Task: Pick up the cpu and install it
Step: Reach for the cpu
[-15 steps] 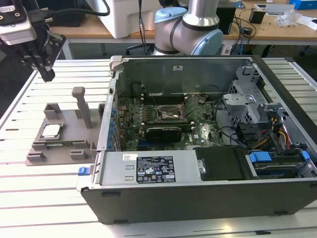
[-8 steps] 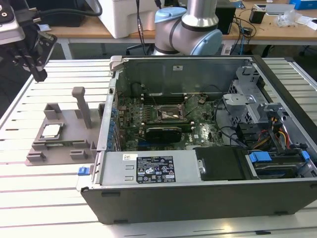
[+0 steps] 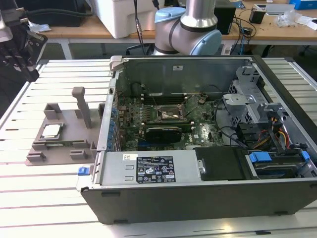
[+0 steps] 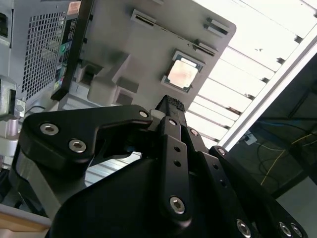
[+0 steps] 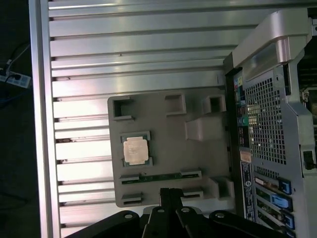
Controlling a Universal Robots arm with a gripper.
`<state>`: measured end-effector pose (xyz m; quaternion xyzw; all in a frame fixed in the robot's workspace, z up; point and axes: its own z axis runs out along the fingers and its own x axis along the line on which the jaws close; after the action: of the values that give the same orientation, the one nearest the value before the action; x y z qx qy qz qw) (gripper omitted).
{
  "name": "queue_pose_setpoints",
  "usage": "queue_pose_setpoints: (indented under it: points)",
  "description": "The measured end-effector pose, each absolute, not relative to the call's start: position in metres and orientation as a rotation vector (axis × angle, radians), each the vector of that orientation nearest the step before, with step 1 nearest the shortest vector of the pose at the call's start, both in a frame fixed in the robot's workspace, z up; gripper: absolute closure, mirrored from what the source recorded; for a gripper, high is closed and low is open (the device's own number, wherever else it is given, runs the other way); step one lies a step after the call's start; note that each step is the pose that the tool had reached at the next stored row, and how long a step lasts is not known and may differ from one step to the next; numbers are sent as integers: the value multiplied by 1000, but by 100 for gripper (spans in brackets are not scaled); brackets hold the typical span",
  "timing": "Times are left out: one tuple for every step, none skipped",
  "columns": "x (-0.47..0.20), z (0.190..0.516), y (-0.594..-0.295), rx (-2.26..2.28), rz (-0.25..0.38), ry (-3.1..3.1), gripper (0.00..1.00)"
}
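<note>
One cpu (image 5: 135,149) flat in grey tray (image 5: 198,163) recess, beside open case (image 5: 262,119) | gripper (image 5: 167,191) closed, empty, above tray | cpu lies below and ahead of it, well apart

Arm (image 3: 200,11): silver metal tube rising from rounded grey joint housings (image 3: 184,33) in the exterior view.
Caps (image 3: 167,15): light blue, round, closing the joint ends.
Gripper (image 5: 169,192): matt black, built of flat linkage bars with rounded ends.
Screws (image 4: 77,145): silver hex-socket heads, one at each link pivot, in both wrist views.
Fingers (image 4: 174,148): slim black bars with small holes along the face.
Pad (image 4: 172,102): black, finely ribbed, at the fingertip.
</note>
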<state>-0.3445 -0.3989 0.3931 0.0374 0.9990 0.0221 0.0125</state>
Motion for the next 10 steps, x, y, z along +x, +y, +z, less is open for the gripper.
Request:
queue_pose_setpoints:
  points:
    - [-347, 393, -399, 117, 69, 3114, 89]
    - [-349, 393, -399, 117, 69, 3114, 89]
    - [-352, 393, -399, 117, 69, 3114, 89]
    - [-354, 393, -399, 117, 69, 3114, 89]
    - [-355, 393, -399, 117, 69, 3114, 89]
    - [-357, 393, -399, 117, 69, 3114, 89]
    - [-358, 393, -399, 117, 69, 3114, 89]
    - [-360, 393, -399, 117, 69, 3114, 89]
    - [-363, 393, -399, 117, 69, 3114, 89]
    - [-366, 393, -399, 117, 69, 3114, 89]
